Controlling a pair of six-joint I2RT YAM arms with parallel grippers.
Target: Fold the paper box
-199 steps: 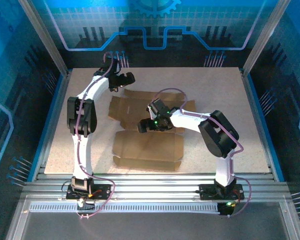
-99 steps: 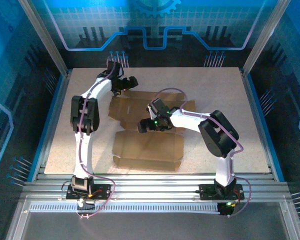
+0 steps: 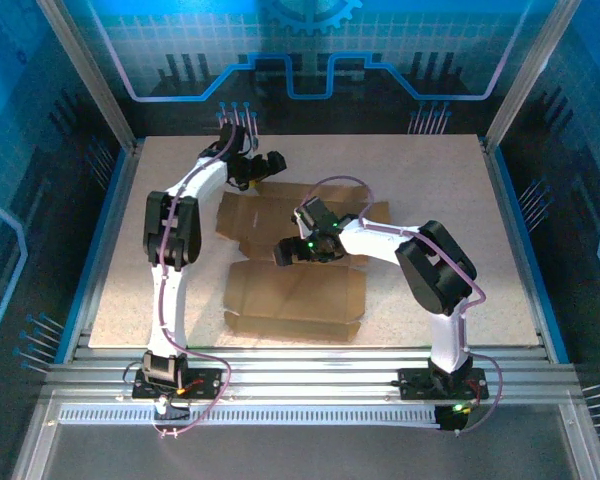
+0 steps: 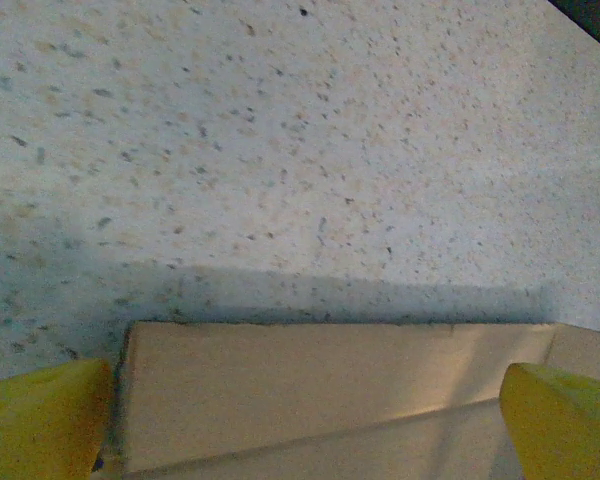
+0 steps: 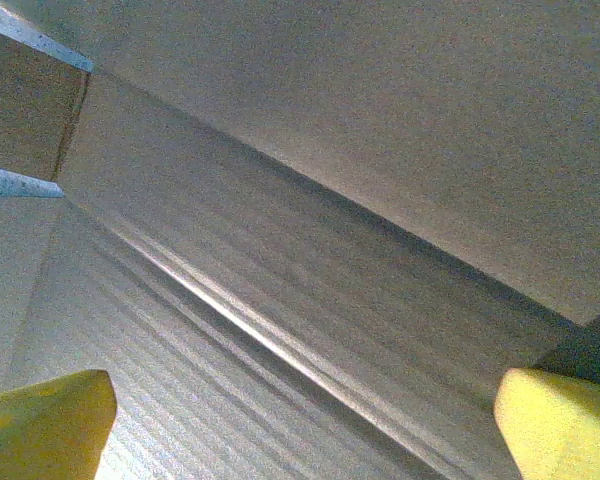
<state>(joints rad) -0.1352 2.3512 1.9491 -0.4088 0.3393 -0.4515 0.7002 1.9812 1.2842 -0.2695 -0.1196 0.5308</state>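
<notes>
Looking down from above, two white robot arms with black joints reach over a pale, speckled rectangular worktop [image 3: 430,200] inside a blue-lit enclosure. The paper box [image 3: 295,290], a plain brown cardboard cut-out sheet with creases and flaps, lies unfolded near the middle of the worktop. Its largest panel is nearer the arm bases and its narrower flaps lie farther back.

The left end effector [image 3: 265,165] is at the far left corner of the sheet, by its back edge. Its jaws are spread wide and hold nothing. In the left wrist view, its two yellow fingertips [image 4: 40,420] stand at the bottom corners. A strip of cardboard flap lies between them, with a band of shadow along the flap's far edge and bare speckled worktop beyond.

The right end effector [image 3: 285,252] is over the centre of the sheet, near the crease between the back flaps and the large panel. Its jaws are also wide apart and grip nothing. In the right wrist view, its yellow fingertips [image 5: 40,425] sit at the bottom corners, close above ribbed cardboard. A fold line runs diagonally across that view. Whether the fingertips touch the cardboard cannot be told.
</notes>
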